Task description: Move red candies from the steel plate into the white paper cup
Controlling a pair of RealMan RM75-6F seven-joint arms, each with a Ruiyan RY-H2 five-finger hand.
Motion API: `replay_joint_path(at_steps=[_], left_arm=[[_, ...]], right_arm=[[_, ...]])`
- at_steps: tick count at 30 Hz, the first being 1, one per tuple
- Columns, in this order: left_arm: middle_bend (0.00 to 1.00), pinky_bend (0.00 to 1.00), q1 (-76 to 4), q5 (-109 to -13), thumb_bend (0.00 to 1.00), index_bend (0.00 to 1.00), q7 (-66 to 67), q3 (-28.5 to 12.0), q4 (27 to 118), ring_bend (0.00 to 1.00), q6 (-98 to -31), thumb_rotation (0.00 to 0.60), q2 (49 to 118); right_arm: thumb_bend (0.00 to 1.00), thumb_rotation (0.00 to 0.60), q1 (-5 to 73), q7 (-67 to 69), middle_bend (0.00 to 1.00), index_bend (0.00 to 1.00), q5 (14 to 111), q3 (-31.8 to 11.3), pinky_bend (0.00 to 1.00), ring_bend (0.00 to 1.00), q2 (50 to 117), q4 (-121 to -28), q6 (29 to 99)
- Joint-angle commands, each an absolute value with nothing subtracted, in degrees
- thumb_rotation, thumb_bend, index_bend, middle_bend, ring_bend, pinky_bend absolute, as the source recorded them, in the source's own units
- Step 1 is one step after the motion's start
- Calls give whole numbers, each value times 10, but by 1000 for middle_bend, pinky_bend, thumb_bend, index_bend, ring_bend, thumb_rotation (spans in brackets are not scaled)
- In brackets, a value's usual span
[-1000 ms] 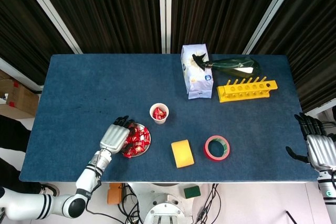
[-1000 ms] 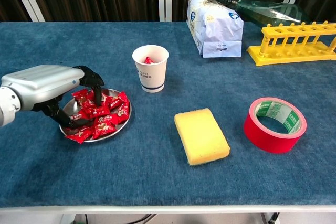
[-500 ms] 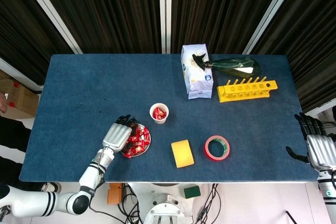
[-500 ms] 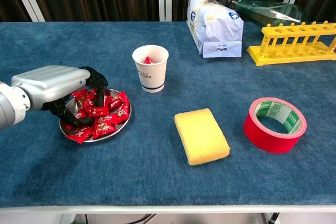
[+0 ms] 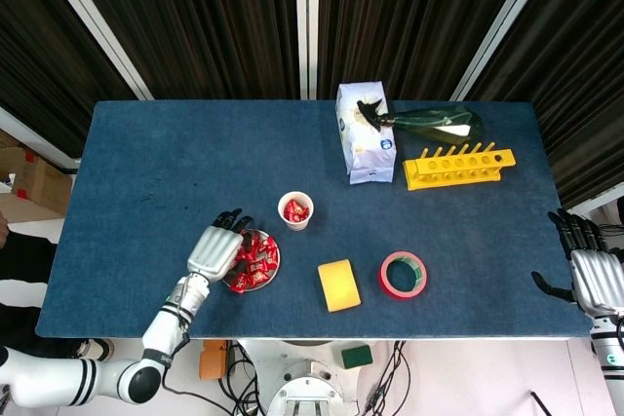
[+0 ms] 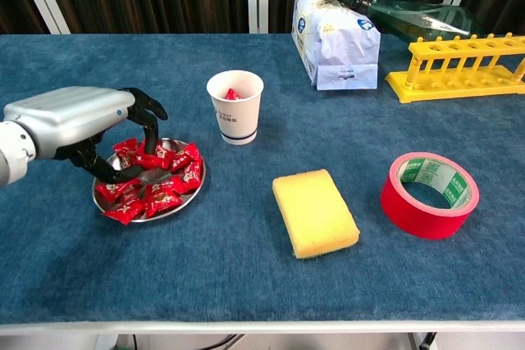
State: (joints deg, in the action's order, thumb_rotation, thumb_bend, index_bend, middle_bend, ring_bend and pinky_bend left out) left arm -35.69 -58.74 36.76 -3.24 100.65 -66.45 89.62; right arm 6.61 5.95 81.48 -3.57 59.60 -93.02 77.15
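Since a second ago, the silver left hand (image 6: 78, 125) has risen slightly, pinching a red wrapped candy (image 6: 150, 161) above the round steel plate (image 6: 198, 182), lower left; white paper cup (image 6: 235, 106) beside it.

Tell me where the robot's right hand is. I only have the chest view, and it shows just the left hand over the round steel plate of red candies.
Observer: The head view shows the right hand off the blue table, beyond its right edge.
Operator: Is it holding anything?
Observer: No. Its fingers are apart and there is nothing in them.
Operator: I see only a bit of red at the rim of the white paper cup. What is inside?
Observer: From above, the white paper cup has red candies lying in it. I cannot tell how many.
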Motion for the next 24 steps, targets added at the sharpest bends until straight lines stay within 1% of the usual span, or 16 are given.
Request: replay_joint_path(at_steps=[1, 6, 11, 15, 19, 21, 23, 24], left_arm=[[157, 112, -361, -596, 392, 562, 373, -52, 1032, 19, -678, 600, 874], [163, 112, -393, -582, 392, 563, 391, -102, 1051, 19, -673, 600, 859], [164, 111, -438, -550, 392, 562, 408, -147, 1026, 19, -653, 600, 882], [164, 111, -471, -525, 392, 558, 417, -165, 989, 19, -638, 600, 912], [164, 111, -492, -505, 392, 541, 421, -171, 958, 19, -630, 600, 936], [164, 111, -497, -497, 383, 479, 420, -170, 948, 19, -628, 600, 941], [160, 110, -499, -493, 362, 374, 418, -167, 947, 19, -626, 600, 940], [157, 109, -498, -495, 340, 295, 412, -166, 949, 19, -625, 600, 938]], right_arm=[[240, 600, 66, 59, 16, 16, 815, -35, 0, 0, 596, -931, 772], [240, 600, 66, 57, 17, 16, 814, -36, 0, 0, 597, -931, 772], [240, 600, 66, 56, 16, 16, 814, -36, 0, 0, 597, -931, 773], [240, 600, 67, 57, 16, 16, 811, -37, 0, 0, 597, -929, 769], [240, 600, 68, 62, 16, 16, 810, -38, 0, 0, 595, -928, 768], [240, 600, 68, 65, 16, 16, 810, -38, 0, 0, 594, -927, 768], [240, 600, 68, 68, 16, 16, 810, -39, 0, 0, 593, -926, 768], [240, 600, 68, 69, 16, 16, 810, -39, 0, 0, 593, -926, 767]])
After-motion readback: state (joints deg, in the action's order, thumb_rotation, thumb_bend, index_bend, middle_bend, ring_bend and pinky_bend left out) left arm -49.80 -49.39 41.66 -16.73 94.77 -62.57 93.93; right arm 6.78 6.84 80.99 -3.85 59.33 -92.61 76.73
